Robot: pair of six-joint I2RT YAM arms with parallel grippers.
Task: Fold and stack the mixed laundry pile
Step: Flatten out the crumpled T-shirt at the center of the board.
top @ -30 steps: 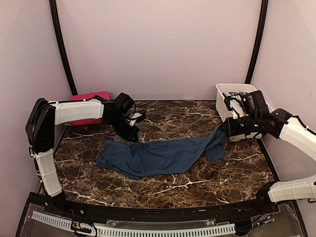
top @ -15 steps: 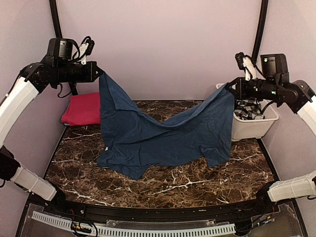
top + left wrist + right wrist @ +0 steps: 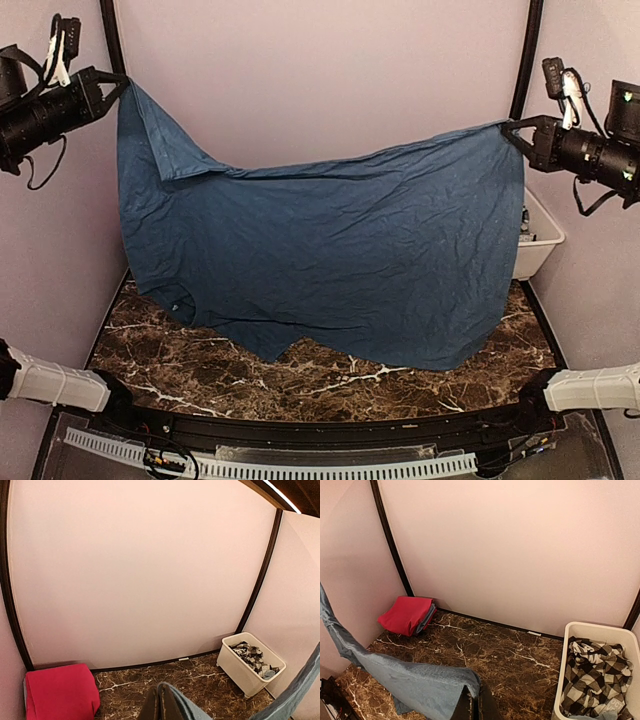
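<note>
**Navy garment hoisted wide between 2 arms**

Both arms have climbed and swung outward since the earlier frame, pulling the navy-blue garment (image 3: 330,260) up off the marble-patterned surface (image 3: 330,378) until it hangs as a broad curtain in front of the back wall. Before, most of the cloth lay draped low over the surface; now only its lower edge hangs down near it, and whether that edge touches cannot be told.

The left gripper (image 3: 118,82) sits high at the left side, its fingers pressed together on the garment's upper left corner. The right gripper (image 3: 508,127) sits high at the right side, a little lower than the left, and pinches the opposite upper corner the same way. The top edge sags between the 2 grips, with a fold near the left corner. Each wrist view shows dark fingers closed on blue cloth that trails away to the side.

The magenta-pink garment (image 3: 60,692) lies folded in the far left corner of the surface, on top of a paler blue-grey layer, well apart from the hanging cloth. The white tub (image 3: 597,630) stands at the far right edge of the surface and holds a crumpled grey-and-white checked garment (image 3: 592,677). From above, the navy cloth hides most of the tub.
</note>
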